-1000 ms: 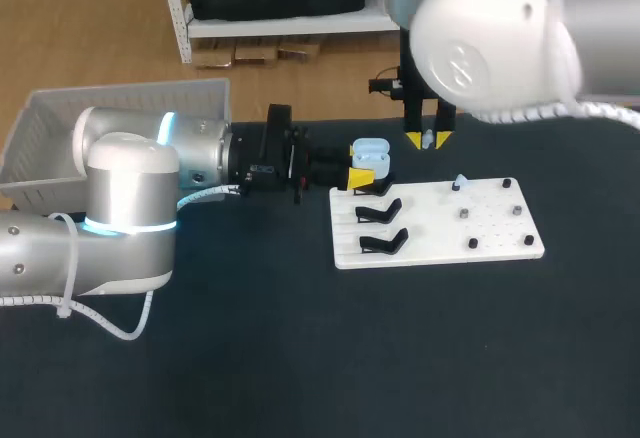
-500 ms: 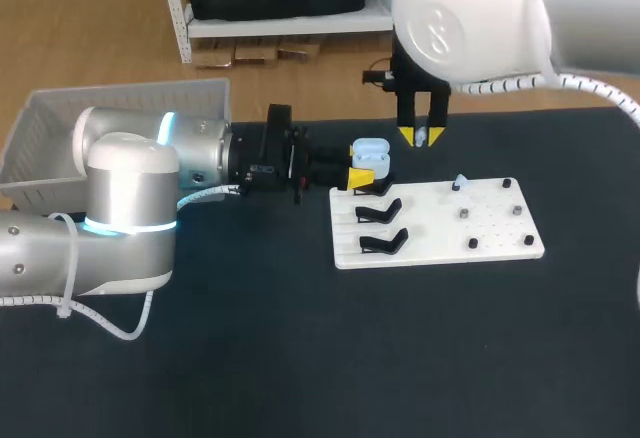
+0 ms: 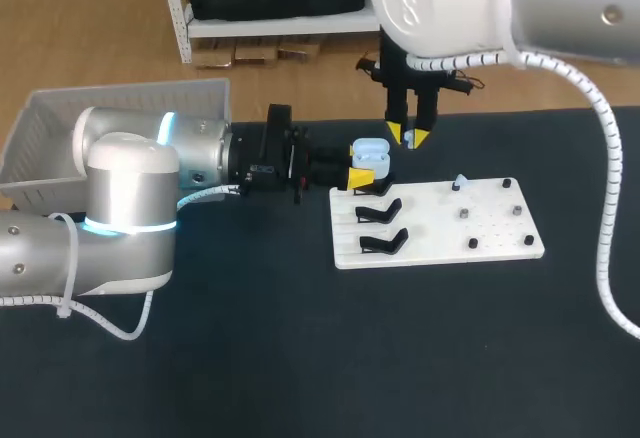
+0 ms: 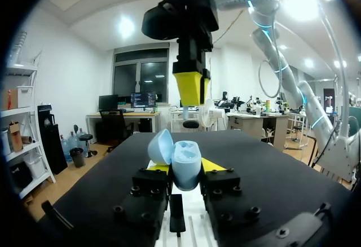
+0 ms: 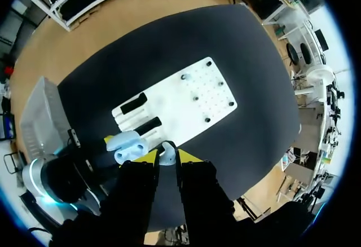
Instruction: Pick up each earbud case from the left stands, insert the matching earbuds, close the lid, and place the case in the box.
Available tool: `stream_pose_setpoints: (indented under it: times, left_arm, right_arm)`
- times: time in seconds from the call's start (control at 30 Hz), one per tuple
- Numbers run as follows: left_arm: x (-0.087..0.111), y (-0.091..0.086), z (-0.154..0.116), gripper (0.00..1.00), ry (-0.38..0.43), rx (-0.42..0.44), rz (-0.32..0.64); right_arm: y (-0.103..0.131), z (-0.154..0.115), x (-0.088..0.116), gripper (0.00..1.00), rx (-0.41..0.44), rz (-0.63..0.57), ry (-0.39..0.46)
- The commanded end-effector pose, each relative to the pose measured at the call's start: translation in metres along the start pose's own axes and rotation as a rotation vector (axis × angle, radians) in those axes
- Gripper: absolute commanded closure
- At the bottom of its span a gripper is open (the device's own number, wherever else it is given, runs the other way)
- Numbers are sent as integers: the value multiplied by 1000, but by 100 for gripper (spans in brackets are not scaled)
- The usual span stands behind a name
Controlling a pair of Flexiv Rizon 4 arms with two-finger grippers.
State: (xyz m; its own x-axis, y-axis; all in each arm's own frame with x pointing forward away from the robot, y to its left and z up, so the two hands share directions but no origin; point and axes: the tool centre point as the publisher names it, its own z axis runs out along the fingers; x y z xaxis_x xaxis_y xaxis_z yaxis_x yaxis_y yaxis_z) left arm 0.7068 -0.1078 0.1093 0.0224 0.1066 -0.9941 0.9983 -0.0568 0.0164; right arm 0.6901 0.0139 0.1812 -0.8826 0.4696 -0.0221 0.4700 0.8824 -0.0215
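1. Pinching the open blue case [image 3: 371,152] upright, the left pincer [image 3: 358,176] steadies it at the white board's [image 3: 480,233] ten o'clock corner, ready for loading.
2. The right pincer [image 3: 408,138], clamped on an earbud [image 5: 166,152], hovers at the case's one o'clock, probably lining up the drop.

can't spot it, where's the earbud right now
The earbud is pinched between the right gripper's yellow tips, in the air, in the head view just right of the open case held by the left gripper at the white board's far left corner.
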Motion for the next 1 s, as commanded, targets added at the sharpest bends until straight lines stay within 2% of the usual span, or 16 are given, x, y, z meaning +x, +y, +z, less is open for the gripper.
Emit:
stream_pose_setpoints:
  times: [0.03,0.33,0.53,0.67,1.0]
  left_arm:
    - [1,-1,0,100,-5,-4,4]
    - [1,-1,0,100,-5,-4,4]
    - [1,-1,0,100,-5,-4,4]
    - [1,-1,0,100,-5,-4,4]
    - [1,-1,0,100,-5,-4,4]
  right_arm:
    - [2,-1,-2,100,4,1,6]
    - [2,-1,-2,100,4,1,6]
    - [11,-8,7,100,23,58,15]
    - [16,-11,9,100,4,93,41]
    - [29,-10,17,100,5,109,82]
